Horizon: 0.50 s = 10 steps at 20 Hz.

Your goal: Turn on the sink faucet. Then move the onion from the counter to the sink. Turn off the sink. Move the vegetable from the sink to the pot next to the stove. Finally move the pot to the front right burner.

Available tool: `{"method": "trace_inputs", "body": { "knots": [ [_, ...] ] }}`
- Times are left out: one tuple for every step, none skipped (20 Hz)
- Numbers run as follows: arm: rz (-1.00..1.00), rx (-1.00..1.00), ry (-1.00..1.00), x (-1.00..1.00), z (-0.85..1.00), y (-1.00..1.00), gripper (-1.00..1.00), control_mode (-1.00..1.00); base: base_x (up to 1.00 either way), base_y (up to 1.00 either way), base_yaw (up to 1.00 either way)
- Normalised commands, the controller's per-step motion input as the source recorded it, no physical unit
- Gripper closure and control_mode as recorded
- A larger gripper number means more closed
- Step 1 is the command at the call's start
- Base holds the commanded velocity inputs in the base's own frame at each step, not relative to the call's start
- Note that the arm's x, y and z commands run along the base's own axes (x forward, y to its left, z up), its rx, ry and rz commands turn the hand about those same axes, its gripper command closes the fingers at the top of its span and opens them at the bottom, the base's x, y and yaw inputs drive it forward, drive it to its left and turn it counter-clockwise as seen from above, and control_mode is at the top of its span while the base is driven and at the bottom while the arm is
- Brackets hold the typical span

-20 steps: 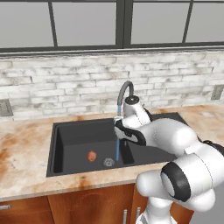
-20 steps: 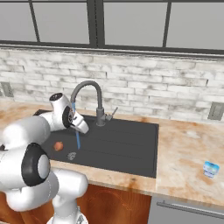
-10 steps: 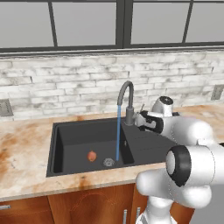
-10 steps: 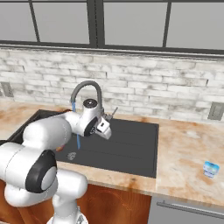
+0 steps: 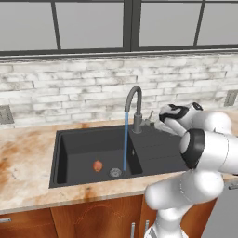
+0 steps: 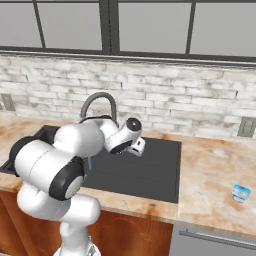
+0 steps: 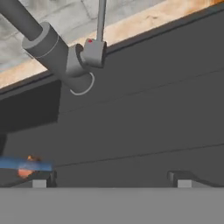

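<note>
- The onion point(image 5: 97, 166) lies on the floor of the sink point(image 5: 83, 145), well to the left of the tool, just left of the drain point(image 5: 115, 173).
- The sink faucet point(image 5: 134, 108) stands upright just left of the tool; its spout arches left over the basin, and a blue stream of water point(image 5: 125, 142) falls straight down to the drain.
- The tool point(image 5: 163, 120), spread wide and holding nothing, points toward the faucet's small side lever point(image 5: 149, 115).
- A second ago it hung over the basin in front of the spout; it now sits right of the faucet, above the drainboard, clear above the surface point(image 5: 28, 176).
</note>
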Motion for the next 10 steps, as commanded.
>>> {"method": "trace_inputs", "body": {
  "knots": [
    [0.29, 0.06, -0.22, 0.71, 0.01, -0.08, -1.0, -1.0, 0.0, 0.0, 0.0],
    [0.3, 0.04, -0.2, 0.75, 0.0, 0.0, -1.0, -1.0, 0.0, 0.0, 0.0],
    [0.31, 0.04, -0.23, 0.71, 0.0, -0.05, -1.0, -1.0, 0.0, 0.0, 0.0],
    [0.32, 0.03, -0.2, 0.74, 0.0, -0.05, -1.0, -1.0, 0.0, 0.0, 0.0],
    [0.32, 0.01, -0.18, 0.81, 0.0, 0.0, -1.0, -1.0, 0.0, 0.0, 0.0],
    [0.36, 0.01, -0.18, 0.71, -0.01, -0.1, -1.0, -1.0, 0.0, 0.0, 0.0],
    [0.37, 0.01, -0.18, 0.69, -0.09, -0.15, -1.0, -1.0, 0.0, 0.0, 0.0],
    [0.37, 0.0, -0.17, 0.74, -0.05, -0.08, -1.0, -1.0, 0.0, 0.0, 0.0],
    [0.36, 0.01, -0.16, 0.76, -0.02, -0.08, -1.0, -1.0, 0.0, 0.0, 0.0],
    [0.37, 0.03, -0.16, 0.75, 0.0, -0.22, -1.0, -1.0, 0.0, 0.0, 0.0]
  ]
}}
